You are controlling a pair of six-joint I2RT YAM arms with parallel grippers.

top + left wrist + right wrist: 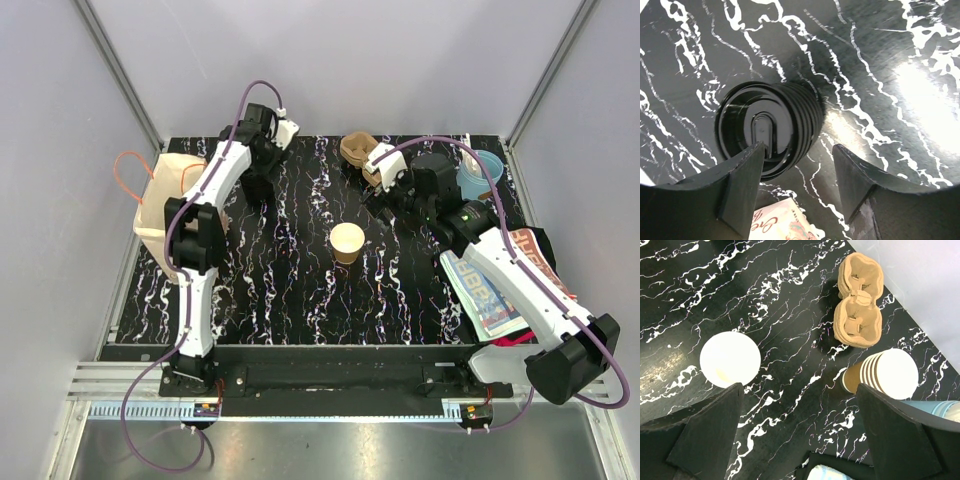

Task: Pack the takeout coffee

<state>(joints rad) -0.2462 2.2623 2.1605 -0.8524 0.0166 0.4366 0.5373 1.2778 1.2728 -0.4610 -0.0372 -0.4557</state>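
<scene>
A lidless tan paper cup (347, 242) stands mid-table. The left gripper (797, 155), jaws partly open, hangs over a nested stack of black lids (767, 130); closing here might take several lids together. The right gripper (799, 390) is open and empty beside the cup.

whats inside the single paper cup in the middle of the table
Only the pale inner wall and bottom of the paper cup show; it looks empty. Its mouth is uncovered, so nothing inside is hidden from above.
</scene>
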